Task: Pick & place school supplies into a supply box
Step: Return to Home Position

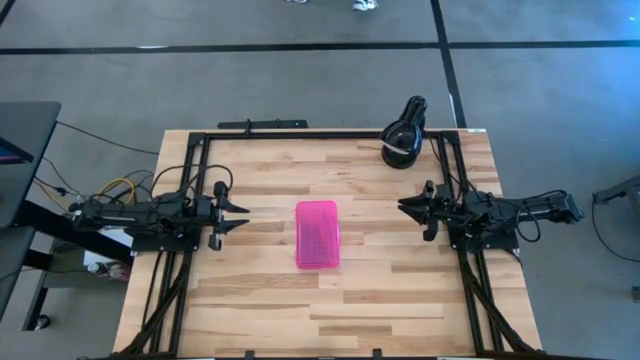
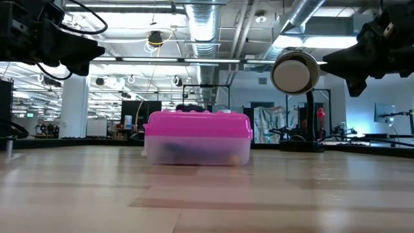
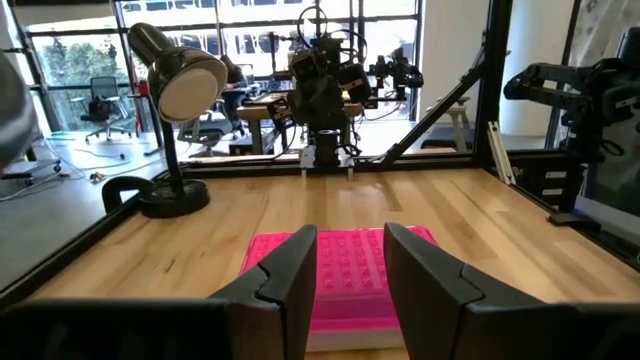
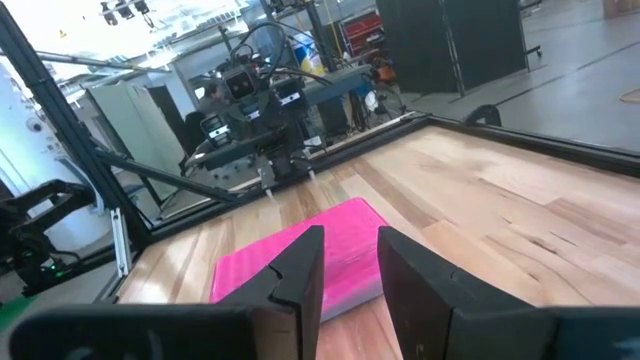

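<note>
The supply box [image 1: 317,233] lies flat on its clear base in the middle of the table, its pink lid shut. Through the clear base [image 2: 197,150] the low view shows dim coloured shapes inside; no pens, pencils or scissors lie loose on the table. My left gripper [image 1: 240,216] hovers open above the table left of the box, fingers pointing at it [image 3: 350,275]. My right gripper [image 1: 405,207] hovers open right of the box, also pointing at it [image 4: 350,262]. Neither touches anything.
A black desk lamp [image 1: 404,138] stands near the far right corner of the table. A black metal frame [image 1: 300,133] runs along the far edge and both sides. Bare wood lies near and far of the box.
</note>
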Robot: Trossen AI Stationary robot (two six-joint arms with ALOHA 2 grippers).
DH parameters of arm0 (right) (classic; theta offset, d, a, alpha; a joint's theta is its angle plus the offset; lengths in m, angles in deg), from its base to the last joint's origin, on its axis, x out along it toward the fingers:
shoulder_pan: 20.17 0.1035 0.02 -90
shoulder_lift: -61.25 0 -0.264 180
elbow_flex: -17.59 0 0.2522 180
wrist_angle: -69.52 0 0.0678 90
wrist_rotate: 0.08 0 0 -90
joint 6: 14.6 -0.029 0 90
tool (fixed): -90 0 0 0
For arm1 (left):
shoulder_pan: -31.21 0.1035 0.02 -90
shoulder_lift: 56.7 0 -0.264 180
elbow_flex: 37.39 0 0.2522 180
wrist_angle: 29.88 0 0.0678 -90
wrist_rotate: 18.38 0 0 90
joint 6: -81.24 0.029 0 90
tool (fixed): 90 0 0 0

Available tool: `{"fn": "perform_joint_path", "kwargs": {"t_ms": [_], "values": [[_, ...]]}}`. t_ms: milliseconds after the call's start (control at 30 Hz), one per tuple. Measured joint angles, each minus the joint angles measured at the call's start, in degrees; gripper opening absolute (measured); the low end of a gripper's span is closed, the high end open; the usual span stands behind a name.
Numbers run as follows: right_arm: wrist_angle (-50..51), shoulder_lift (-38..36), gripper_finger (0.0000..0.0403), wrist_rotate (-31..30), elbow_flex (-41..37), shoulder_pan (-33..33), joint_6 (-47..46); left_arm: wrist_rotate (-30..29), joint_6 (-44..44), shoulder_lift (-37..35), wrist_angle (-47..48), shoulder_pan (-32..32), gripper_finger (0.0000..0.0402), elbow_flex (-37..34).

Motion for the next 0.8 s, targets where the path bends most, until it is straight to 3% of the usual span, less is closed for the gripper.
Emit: {"fn": "perform_joint_path", "kwargs": {"t_ms": [800], "values": [[0.0,0.0,0.0092,0.0,0.0,0.0,0.0,0.0,0.3,0.0,0.0,0.0,0.0114,0.0]]}}
